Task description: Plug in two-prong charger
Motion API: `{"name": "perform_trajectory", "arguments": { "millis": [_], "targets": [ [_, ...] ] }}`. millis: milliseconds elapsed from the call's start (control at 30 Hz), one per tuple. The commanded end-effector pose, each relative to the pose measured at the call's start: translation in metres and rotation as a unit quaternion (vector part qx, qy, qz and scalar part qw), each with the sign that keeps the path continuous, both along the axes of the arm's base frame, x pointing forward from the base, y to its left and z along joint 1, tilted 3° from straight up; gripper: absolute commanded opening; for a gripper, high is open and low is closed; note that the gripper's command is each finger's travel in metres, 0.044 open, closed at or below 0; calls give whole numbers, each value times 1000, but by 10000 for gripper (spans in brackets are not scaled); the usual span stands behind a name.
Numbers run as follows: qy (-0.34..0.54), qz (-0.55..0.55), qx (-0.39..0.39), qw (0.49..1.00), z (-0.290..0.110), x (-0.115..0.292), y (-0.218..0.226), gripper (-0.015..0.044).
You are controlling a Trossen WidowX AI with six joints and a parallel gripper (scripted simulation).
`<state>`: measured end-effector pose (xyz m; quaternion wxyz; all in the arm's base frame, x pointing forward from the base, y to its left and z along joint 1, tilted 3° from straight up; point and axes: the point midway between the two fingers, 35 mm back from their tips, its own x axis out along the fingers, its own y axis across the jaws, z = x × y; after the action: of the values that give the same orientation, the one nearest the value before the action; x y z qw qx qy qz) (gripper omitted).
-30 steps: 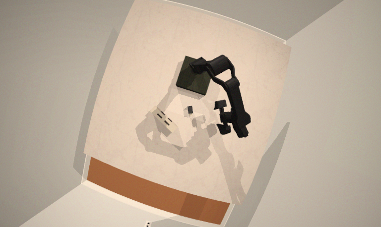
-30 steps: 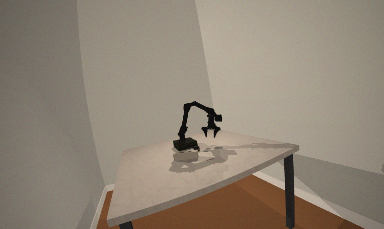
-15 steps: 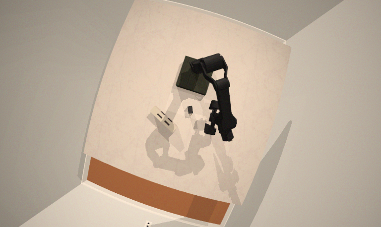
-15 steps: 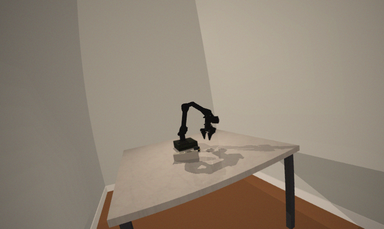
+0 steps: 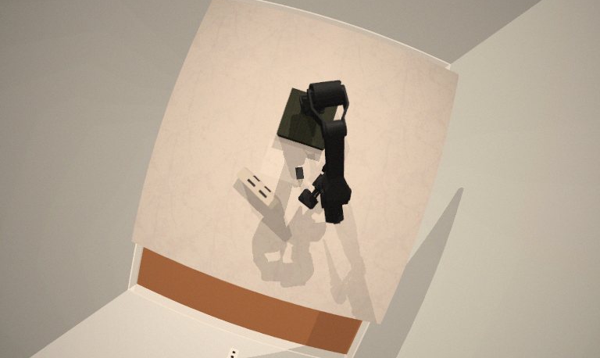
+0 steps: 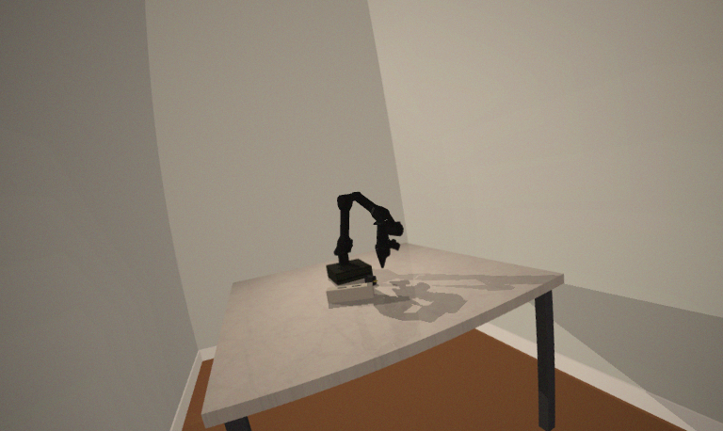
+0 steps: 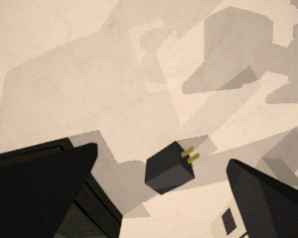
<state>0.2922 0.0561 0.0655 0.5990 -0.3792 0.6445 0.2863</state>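
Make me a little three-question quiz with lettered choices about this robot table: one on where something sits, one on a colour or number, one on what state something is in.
1. Where is the charger?
A. lying on the table between the open fingers, seen from the wrist
B. plugged into the power strip
C. on the floor

2. What colour are the charger's two prongs?
A. blue
B. brass yellow
C. white

3. What is the end effector doing?
A. clamped on the charger
B. shut on nothing
C. open, holding nothing

Answers:
1. A: the wrist view shows it lying loose on the table, with the power strip off to one side.
2. B: they show yellow against the black body.
3. C: the fingers stand wide apart, clear of the charger.
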Motion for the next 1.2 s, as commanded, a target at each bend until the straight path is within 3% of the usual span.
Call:
{"name": "perform_trajectory", "arguments": {
  "millis": [0, 733, 1167],
  "targets": [
    [-5, -65, 15, 998, -1, -2, -12, 440],
    [-20, -359, 69, 931, -9, -23, -70, 440],
    [-20, -366, 71, 928, -19, -23, -71, 440]
  ]
}}
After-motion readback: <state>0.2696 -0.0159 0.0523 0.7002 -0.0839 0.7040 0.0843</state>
